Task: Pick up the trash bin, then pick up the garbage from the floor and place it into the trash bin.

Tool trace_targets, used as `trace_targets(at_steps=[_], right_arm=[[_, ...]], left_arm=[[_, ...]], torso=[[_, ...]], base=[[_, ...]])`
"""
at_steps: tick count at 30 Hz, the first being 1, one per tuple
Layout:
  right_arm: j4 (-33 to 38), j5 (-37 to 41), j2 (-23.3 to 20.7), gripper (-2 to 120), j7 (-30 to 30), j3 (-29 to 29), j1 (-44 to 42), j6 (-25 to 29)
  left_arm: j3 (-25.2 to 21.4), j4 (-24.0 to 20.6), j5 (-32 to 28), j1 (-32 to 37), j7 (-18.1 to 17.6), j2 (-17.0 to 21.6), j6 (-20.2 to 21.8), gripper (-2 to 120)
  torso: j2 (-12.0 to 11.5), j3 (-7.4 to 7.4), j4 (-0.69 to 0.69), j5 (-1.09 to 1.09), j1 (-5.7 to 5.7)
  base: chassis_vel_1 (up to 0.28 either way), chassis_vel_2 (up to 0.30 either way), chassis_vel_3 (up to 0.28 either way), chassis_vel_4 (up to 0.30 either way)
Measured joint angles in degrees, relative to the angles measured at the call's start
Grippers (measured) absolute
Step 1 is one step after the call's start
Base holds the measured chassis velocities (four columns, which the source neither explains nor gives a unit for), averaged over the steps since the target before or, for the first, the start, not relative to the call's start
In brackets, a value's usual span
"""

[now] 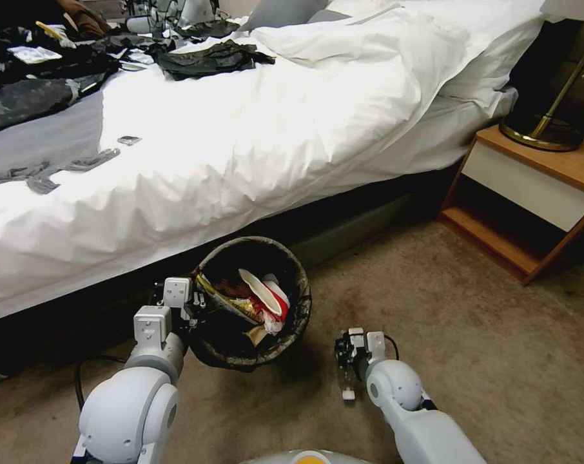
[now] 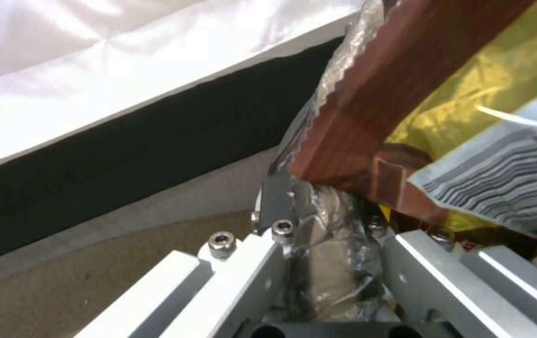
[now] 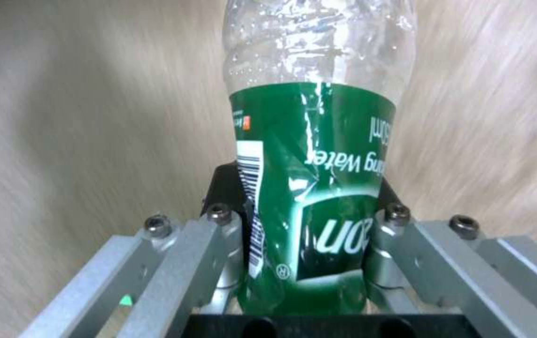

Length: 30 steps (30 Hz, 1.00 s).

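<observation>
The trash bin [image 1: 300, 308], its dark bag folded over the rim, hangs tilted above the floor [image 1: 485, 367] beside the bed. My left gripper [image 1: 192, 308] is shut on its near-left rim; in the left wrist view the fingers [image 2: 281, 234] pinch the bag-covered rim [image 2: 334, 256]. Garbage lies inside: a red-and-white carton [image 1: 271, 298], a brown wrapper [image 2: 381, 94], a yellow wrapper [image 2: 506, 70] and barcoded paper [image 2: 506, 183]. My right gripper [image 1: 347, 361], low over the carpet to the bin's right, is shut on a clear plastic bottle [image 3: 315, 141] with a green label.
The white bed [image 1: 272, 129] runs across behind the bin, with dark clothes [image 1: 208, 59] on it. A wooden nightstand [image 1: 530, 193] with a brass lamp base [image 1: 537, 132] stands at the right. A black cable [image 1: 79, 380] loops beside my left arm.
</observation>
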Motion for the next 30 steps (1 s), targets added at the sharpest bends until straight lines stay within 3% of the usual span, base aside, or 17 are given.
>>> trace_targets(at_steps=[10, 12, 13, 16, 17, 20, 24, 30], right_arm=[[24.17, 3.35, -4.16, 20, -0.37, 8.78, -4.35, -0.88], [30.72, 7.41, -6.34, 20, -0.68, 11.29, -3.55, -1.61], [30.72, 7.41, -6.34, 20, -0.68, 11.29, -3.55, -1.61], [37.75, 19.1, -11.44, 20, 0.41, 13.1, 0.17, -3.74], [37.75, 19.1, -11.44, 20, 0.41, 13.1, 0.17, -3.74], [42.83, 26.2, -17.26, 20, 0.08, 13.22, 4.04, -4.61], [44.72, 28.02, -21.18, 20, -3.32, 11.28, 7.44, -3.67], [41.04, 28.24, -20.97, 20, -8.14, 5.22, 14.08, -2.25]], left_arm=[[0.4, -0.11, 0.12, 0.01, 0.01, -0.18, 0.0, 0], [0.46, -0.27, 0.13, 0.1, 0.01, -0.16, 0.0, 0], [0.46, -0.27, 0.13, 0.1, 0.01, -0.16, 0.0, 0], [0.72, -0.43, 0.31, 0.13, 0.01, -0.13, 0.0, 0], [0.72, -0.43, 0.31, 0.13, 0.01, -0.13, 0.0, 0], [0.9, -0.45, 1.85, 0.23, 0.81, -0.18, 0.0, 0], [0.93, -0.6, 1.72, 0.32, 1.07, -0.21, 0.0, 0], [1.09, -0.67, 1.69, 0.25, 1.07, -0.61, 0.0, 0]], torso=[[0.0, 0.0, 0.0, 0.01, 0.0], [0.0, 0.0, 0.0, 0.02, 0.0], [0.0, 0.0, 0.0, 0.02, 0.0], [0.0, 0.0, 0.0, 0.02, 0.01], [0.0, 0.0, 0.0, 0.02, 0.01], [0.0, 0.0, 0.01, 0.02, 0.0], [0.0, 0.0, -0.01, 0.01, 0.0], [0.0, 0.0, 0.0, 0.01, 0.0]], base=[[0.0, 0.0, 0.0, 0.0], [0.0, 0.0, 0.0, 0.0], [0.0, 0.0, 0.0, 0.0], [0.0, 0.0, 0.0, 0.0], [0.0, 0.0, 0.0, 0.0], [0.0, 0.0, 0.0, 0.0], [0.0, 0.0, 0.0, 0.0], [0.0, 0.0, 0.0, 0.0]])
